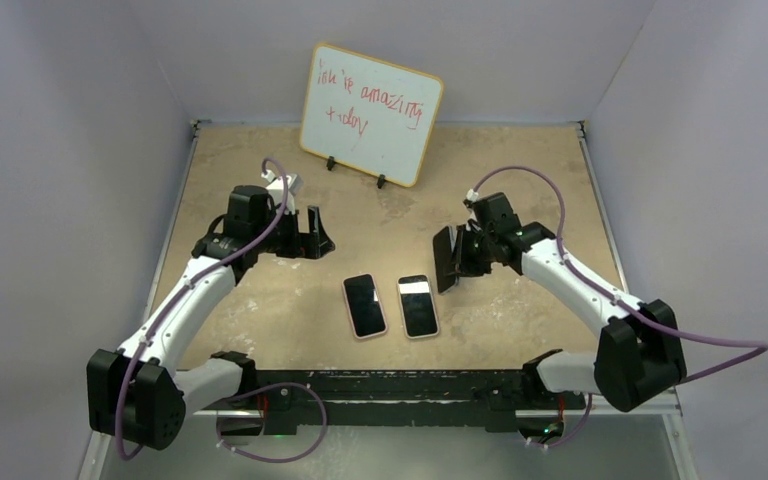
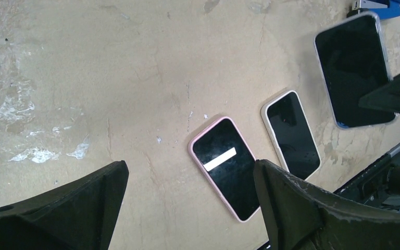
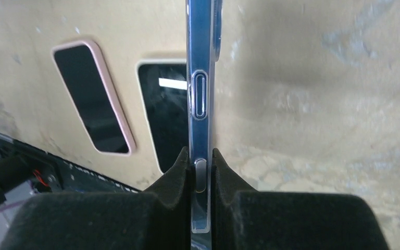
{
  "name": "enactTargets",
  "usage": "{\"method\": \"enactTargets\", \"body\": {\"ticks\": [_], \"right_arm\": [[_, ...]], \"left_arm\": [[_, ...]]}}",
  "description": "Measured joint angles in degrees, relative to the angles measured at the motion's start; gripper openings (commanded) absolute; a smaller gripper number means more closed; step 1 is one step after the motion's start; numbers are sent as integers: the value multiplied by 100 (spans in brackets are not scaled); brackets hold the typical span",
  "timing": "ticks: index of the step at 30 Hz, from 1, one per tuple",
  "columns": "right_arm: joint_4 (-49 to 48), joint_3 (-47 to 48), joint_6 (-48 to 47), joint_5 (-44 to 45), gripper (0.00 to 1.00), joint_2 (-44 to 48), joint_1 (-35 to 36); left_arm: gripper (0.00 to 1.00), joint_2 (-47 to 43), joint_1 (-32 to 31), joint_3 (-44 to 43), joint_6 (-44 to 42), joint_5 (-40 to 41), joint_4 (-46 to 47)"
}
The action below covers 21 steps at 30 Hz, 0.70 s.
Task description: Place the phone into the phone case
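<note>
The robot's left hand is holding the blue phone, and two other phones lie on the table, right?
Not the left: the right gripper holds the blue phone, as the right wrist view shows. The pink-cased phone and the white-cased phone do lie on the table.

Overhead: two cased phones flat on the table, a third held on edge.
Pink-cased phone [image 1: 364, 306] and white-cased phone [image 1: 418, 306] lie screens up, side by side with a gap, at near centre of the table [image 1: 260, 180]. Right pincer [image 1: 457, 256] clamps a dark phone [image 1: 445, 258] turned on edge, just far-right of them. Left pincer [image 1: 318, 238], jaws spread and empty, sits far-left of the pair. Whiteboard [image 1: 370, 115] leans at far centre.
</note>
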<state>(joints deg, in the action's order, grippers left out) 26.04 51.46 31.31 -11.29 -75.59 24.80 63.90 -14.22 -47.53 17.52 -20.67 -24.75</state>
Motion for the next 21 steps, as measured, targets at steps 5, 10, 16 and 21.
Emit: {"method": "enactTargets", "body": {"ticks": [5,10,16,21], "right_arm": [[417,-404,-96,-13,0,306,0],[538,-881,-92,-37,6,323,-7],[402,-981,-81,-26,29,315,-13],[485,-1047,-68,81,39,221,-76]], "left_arm": [[95,74,0,0,-20,46,4],[95,197,0,0,-20,59,-20],[96,201,0,0,-22,114,-22],[96,201,0,0,-20,111,-20]]}}
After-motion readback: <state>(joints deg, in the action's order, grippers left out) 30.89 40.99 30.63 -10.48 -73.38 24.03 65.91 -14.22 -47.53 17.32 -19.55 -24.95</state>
